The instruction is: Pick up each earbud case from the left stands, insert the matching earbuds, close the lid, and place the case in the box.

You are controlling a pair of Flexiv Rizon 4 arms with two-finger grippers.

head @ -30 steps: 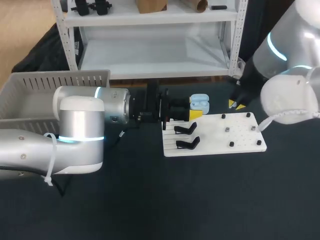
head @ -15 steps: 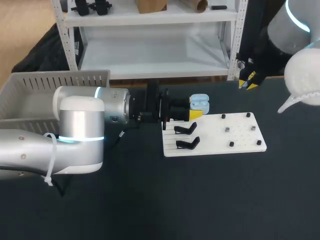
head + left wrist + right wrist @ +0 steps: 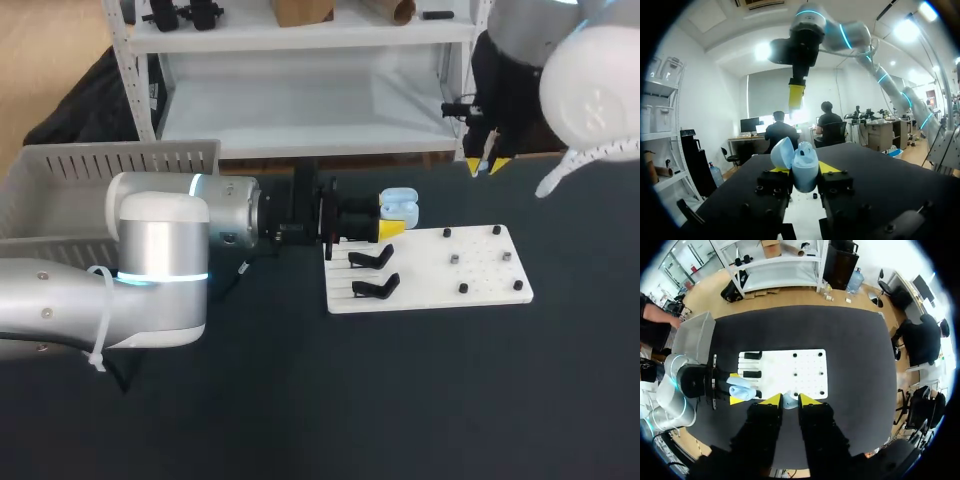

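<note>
Left gripper [image 3: 391, 220] clasping open blue case [image 3: 400, 205], right gripper [image 3: 486, 165] well apart

So the worktop [image 3: 300, 400] is a flat dark surface that fills most of the head view. Behind it, top middle, there's a white metal shelving unit [image 3: 300, 90] standing on a light wooden floor [image 3: 50, 60], which shows in the upper left corner. The left wrist view gives you the room itself: plain white walls [image 3: 705, 100], a white ceiling [image 3: 730, 25] and a couple of seriously bright ceiling lights [image 3: 762, 51].
</note>
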